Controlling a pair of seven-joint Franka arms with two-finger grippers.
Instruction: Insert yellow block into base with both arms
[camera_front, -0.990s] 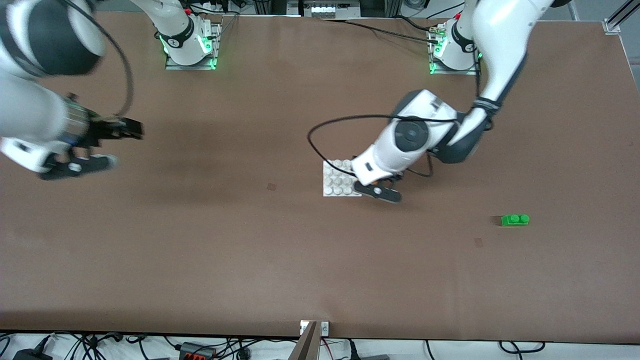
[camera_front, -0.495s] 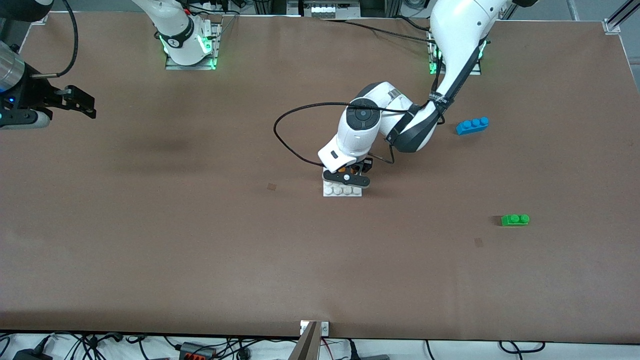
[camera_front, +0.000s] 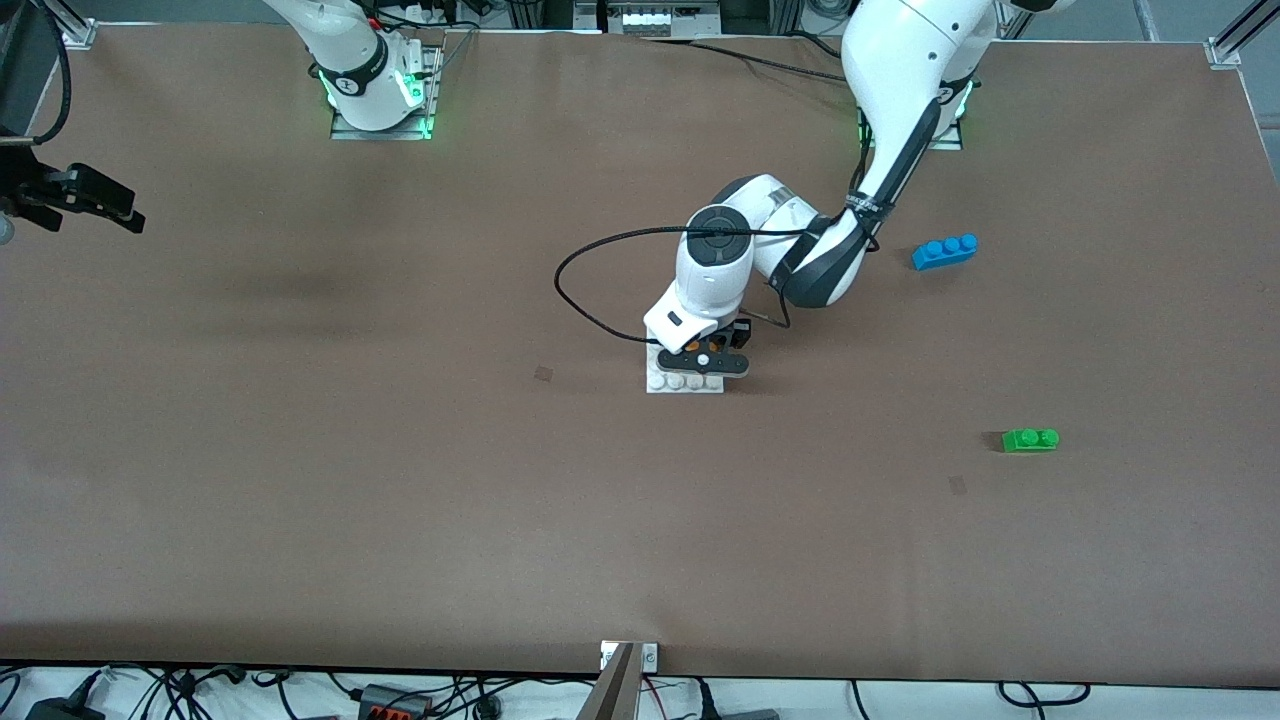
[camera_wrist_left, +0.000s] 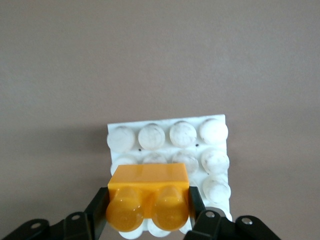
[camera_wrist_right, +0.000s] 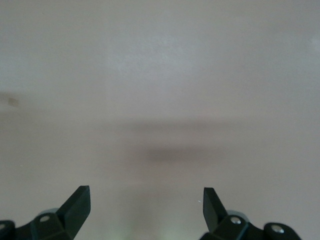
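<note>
My left gripper is shut on the yellow block, a two-stud orange-yellow brick held between the black fingers. It holds the block low over the base, a white square plate with a 4x4 grid of studs, above the rows toward the left arm's end. In the front view only the base's row nearest the camera shows, with a speck of the yellow block. I cannot tell whether block and studs touch. My right gripper is open and empty over bare table at the right arm's end; its wrist view shows the right gripper wide open.
A blue three-stud brick lies toward the left arm's end of the table. A green two-stud brick lies nearer the front camera than the blue one. A black cable loops from the left wrist beside the base.
The left gripper swung with the yellow block from beside the base to over it and settled there. The right arm drew back toward its end of the table.
</note>
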